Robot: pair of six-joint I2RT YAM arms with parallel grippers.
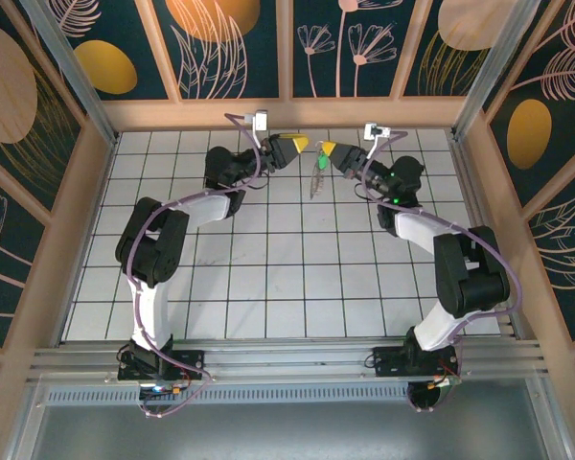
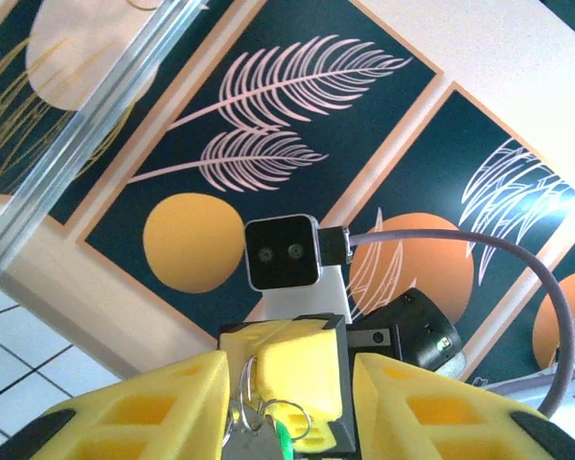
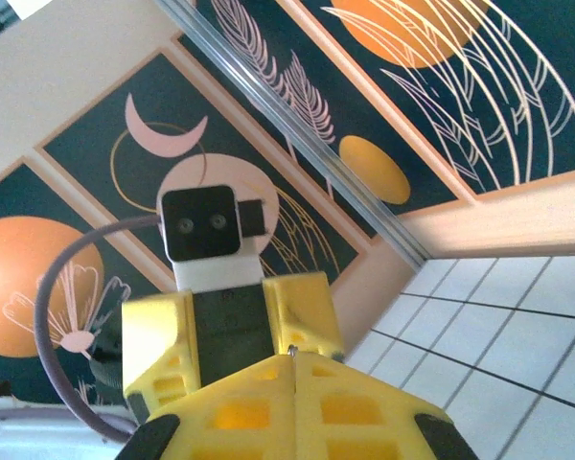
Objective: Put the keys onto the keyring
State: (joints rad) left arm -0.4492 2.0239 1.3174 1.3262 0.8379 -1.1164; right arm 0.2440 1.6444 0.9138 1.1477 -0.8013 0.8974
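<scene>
My two grippers meet nose to nose above the far middle of the table. The right gripper (image 1: 328, 149) (image 3: 294, 359) is shut on the keyring (image 2: 241, 383), a thin wire loop; a bit of its metal pokes out between the pressed fingers (image 3: 364, 402). From the loop hangs the key (image 1: 315, 179), silver with a green head (image 2: 286, 441). The left gripper (image 1: 299, 144) (image 2: 289, 372) is open, its yellow fingers (image 2: 144, 407) standing either side of the right gripper's tip. The loop and key lie close against its left finger; I cannot tell whether they touch.
White tiled table (image 1: 268, 278) inside a wooden frame, with painted panels (image 1: 230, 48) close behind the grippers. Both arms reach forward from the near edge.
</scene>
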